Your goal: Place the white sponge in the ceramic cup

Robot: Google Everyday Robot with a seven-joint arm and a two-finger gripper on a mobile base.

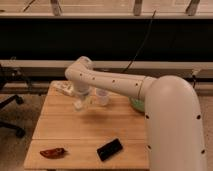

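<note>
My gripper (pixel 80 101) hangs down from the white arm over the back left part of the wooden table (pixel 75 130). It is shut on the white sponge (pixel 78 105), a small cream-white chunk held well above the tabletop. The ceramic cup (pixel 102 96), small, white and upright, stands on the table just right of the gripper, a short gap away from the sponge.
A white bottle-like object (pixel 62 89) lies at the back left, behind the gripper. A green bowl (pixel 135 105) is mostly hidden behind the arm at the right. A reddish-brown object (pixel 52 152) and a black flat object (pixel 109 149) lie near the front edge.
</note>
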